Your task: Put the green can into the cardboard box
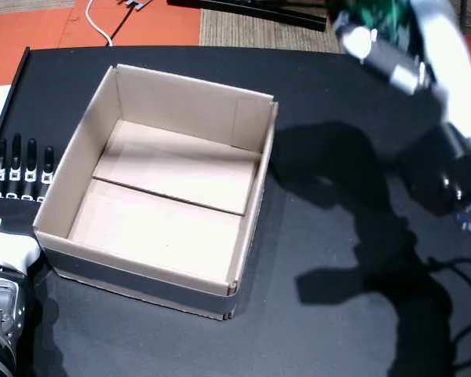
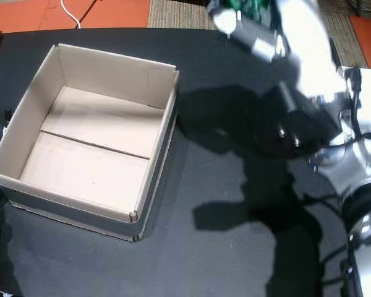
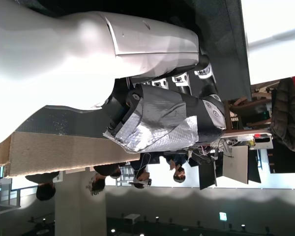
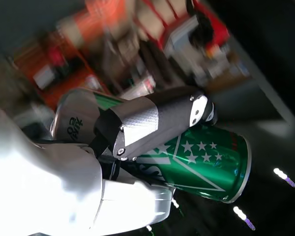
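Observation:
The green can (image 4: 206,162), with white stars on its side, is gripped in my right hand (image 4: 152,125), thumb wrapped across it. In both head views that hand (image 1: 377,39) (image 2: 250,21) is raised high at the top right, blurred, with green of the can (image 1: 373,14) (image 2: 250,6) showing at the frame edge. It is to the right of and beyond the open cardboard box (image 1: 78,149) (image 2: 21,114), which is empty. My left hand (image 1: 20,173) lies flat on the table beside the box's left wall, fingers straight and apart, holding nothing.
The table (image 1: 337,314) is black; orange floor and a woven mat (image 1: 251,27) lie beyond its far edge. A white cable (image 1: 98,27) runs on the floor. In the left wrist view the left hand (image 3: 167,123) rests by the cardboard wall (image 3: 54,152); people stand far off.

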Motion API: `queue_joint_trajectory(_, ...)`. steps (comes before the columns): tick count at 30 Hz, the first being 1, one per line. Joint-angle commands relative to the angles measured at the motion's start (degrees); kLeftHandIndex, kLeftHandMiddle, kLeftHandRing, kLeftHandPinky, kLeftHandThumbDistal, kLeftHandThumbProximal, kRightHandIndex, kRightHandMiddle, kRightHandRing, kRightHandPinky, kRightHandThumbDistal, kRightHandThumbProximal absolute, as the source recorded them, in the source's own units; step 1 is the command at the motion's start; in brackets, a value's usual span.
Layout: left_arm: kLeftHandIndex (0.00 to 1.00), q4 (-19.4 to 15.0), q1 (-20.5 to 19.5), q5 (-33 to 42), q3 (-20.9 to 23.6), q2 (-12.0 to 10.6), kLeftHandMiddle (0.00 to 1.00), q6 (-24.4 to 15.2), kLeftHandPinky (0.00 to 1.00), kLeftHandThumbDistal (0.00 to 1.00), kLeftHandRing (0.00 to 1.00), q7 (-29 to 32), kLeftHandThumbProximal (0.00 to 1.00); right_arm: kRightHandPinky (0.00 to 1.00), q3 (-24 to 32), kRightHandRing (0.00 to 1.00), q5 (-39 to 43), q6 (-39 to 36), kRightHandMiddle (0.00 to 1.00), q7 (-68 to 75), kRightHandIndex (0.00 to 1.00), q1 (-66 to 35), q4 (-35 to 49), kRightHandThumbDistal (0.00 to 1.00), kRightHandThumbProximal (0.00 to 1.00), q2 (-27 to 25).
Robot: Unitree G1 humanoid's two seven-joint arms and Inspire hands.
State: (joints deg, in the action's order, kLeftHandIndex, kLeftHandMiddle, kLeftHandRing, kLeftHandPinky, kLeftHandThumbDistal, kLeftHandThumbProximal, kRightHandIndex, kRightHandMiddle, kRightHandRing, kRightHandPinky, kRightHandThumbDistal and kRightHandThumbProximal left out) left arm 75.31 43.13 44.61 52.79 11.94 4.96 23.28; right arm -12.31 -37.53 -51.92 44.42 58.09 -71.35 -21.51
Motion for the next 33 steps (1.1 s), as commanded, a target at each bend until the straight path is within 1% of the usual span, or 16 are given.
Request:
queue_joint_trajectory(1, 0.53, 1.76, -2.51, -0.63, -0.04, -0.96, 0.52, -0.17, 0.77, 0.00, 0.62, -2.73, 0.62, 0.01, -1.28, 0.00, -1.93, -0.72, 0.00, 6.39, 0.00, 3.09, 1.05, 0.03, 0.54, -0.90)
queue_joint_trajectory(3, 0.53, 1.73, -2.38, -0.54, 0.04, -1.24, 0.52, -0.50, 0.75, 0.00, 0.62, -2.87, 0.57, 0.00, -2.18, 0.00, -3.01, -0.80, 0.00, 10.17, 0.00, 4.73, 0.94, 0.05, 0.61, -0.78)
queue_joint_trajectory(4, 0.53, 1.72, -2.32, -0.53, 0.04, -1.37, 0.52, -0.64, 0.75, 0.00, 0.62, -2.96, 0.56, 0.01, -2.68, 0.00, -3.57, -0.61, 0.00, 12.04, 0.00, 5.43, 0.97, 0.01, 0.56, -0.79)
queue_joint_trajectory(5, 0.53, 1.72, -2.30, -0.53, 0.04, -1.46, 0.53, -0.75, 0.75, 0.00, 0.62, -3.05, 0.56, 0.02, -3.24, 0.00, -4.36, -0.37, 0.00, 14.32, 0.00, 6.10, 1.05, 0.00, 0.52, -0.84)
queue_joint_trajectory(6, 0.53, 1.73, -2.29, -0.49, 0.07, -1.52, 0.54, -0.76, 0.75, 0.00, 0.63, -3.08, 0.56, 0.02, -3.62, 0.00, -4.86, -0.16, 0.00, 16.04, 0.00, 6.64, 1.04, 0.01, 0.52, -0.82)
queue_joint_trajectory(9, 0.52, 1.75, -2.35, -0.79, -0.21, -1.56, 0.53, -0.80, 0.76, 0.00, 0.63, -2.82, 0.56, 0.02, -5.26, 0.00, -7.66, 2.36, 0.00, 24.24, 0.00, 8.57, 1.13, 0.06, 0.62, -0.44)
queue_joint_trajectory(10, 0.52, 1.76, -2.37, -0.78, -0.21, -1.60, 0.53, -0.82, 0.77, 0.00, 0.63, -2.78, 0.56, 0.04, -5.98, 0.00, -8.56, 3.61, 0.00, 26.81, 0.00, 9.24, 0.98, 0.04, 0.67, -0.23)
queue_joint_trajectory(12, 0.51, 1.80, -2.28, -0.90, -0.31, -1.70, 0.52, -1.04, 0.78, 0.00, 0.62, -3.52, 0.58, 0.04, -7.03, 0.00, -9.61, 6.08, 0.00, 30.35, 0.00, 10.47, 0.51, 0.03, 0.70, 0.49)
queue_joint_trajectory(15, 0.51, 1.79, -2.29, -1.03, -0.55, -1.85, 0.51, -1.05, 0.80, 0.00, 0.61, -3.65, 0.62, 0.04, -9.01, 0.00, -10.62, 6.66, 0.00, 33.26, 0.00, 12.53, -0.26, 0.01, 0.67, 1.41)
queue_joint_trajectory(17, 0.52, 1.79, -2.45, -0.89, -0.58, -1.92, 0.52, -0.83, 0.81, 0.00, 0.62, -3.12, 0.62, 0.03, -10.41, 0.00, -11.32, 6.89, 0.00, 33.94, 0.00, 14.02, -0.85, 0.03, 0.68, 1.94)
queue_joint_trajectory(20, 0.53, 1.76, -2.48, -0.51, -0.31, -2.14, 0.53, -0.89, 0.80, 0.00, 0.63, -3.03, 0.60, 0.03, -11.09, 0.00, -10.61, 6.40, 0.00, 31.78, 0.00, 15.72, -1.54, 0.05, 0.71, 3.15)
queue_joint_trajectory(22, 0.53, 1.76, -2.63, -0.52, -0.29, -2.27, 0.54, -1.07, 0.81, 0.00, 0.64, -2.64, 0.58, 0.03, -11.21, 0.01, -9.71, 5.25, 0.00, 28.82, 0.00, 16.73, -1.76, 0.03, 0.61, 4.08)
queue_joint_trajectory(23, 0.52, 1.75, -2.70, -0.60, -0.34, -2.38, 0.53, -1.24, 0.81, 0.00, 0.64, -2.42, 0.57, 0.04, -11.23, 0.03, -9.14, 4.66, 0.00, 26.35, 0.00, 17.26, -1.83, 0.03, 0.57, 4.51)
queue_joint_trajectory(26, 0.50, 1.74, -2.64, -0.58, -0.34, -2.64, 0.52, -1.32, 0.78, 0.00, 0.64, -2.53, 0.54, 0.10, -11.90, 0.11, -8.13, 2.99, 0.00, 17.29, 0.00, 19.04, -1.89, 0.04, 0.58, 5.87)
queue_joint_trajectory(30, 0.53, 1.77, -2.53, -0.37, -0.14, -2.92, 0.53, -1.16, 0.76, 0.00, 0.63, -2.83, 0.53, 0.09, -12.07, 0.10, -7.03, 1.63, 0.00, 8.16, 0.00, 20.64, -1.85, 0.14, 0.58, 9.06)
queue_joint_trajectory(33, 0.56, 1.79, -2.28, -0.13, 0.16, -3.10, 0.55, -1.03, 0.76, 0.00, 0.64, -3.72, 0.52, 0.11, -13.03, 0.09, -7.50, 2.31, 0.00, 3.59, 0.00, 21.89, -1.84, 0.18, 0.64, 11.48)
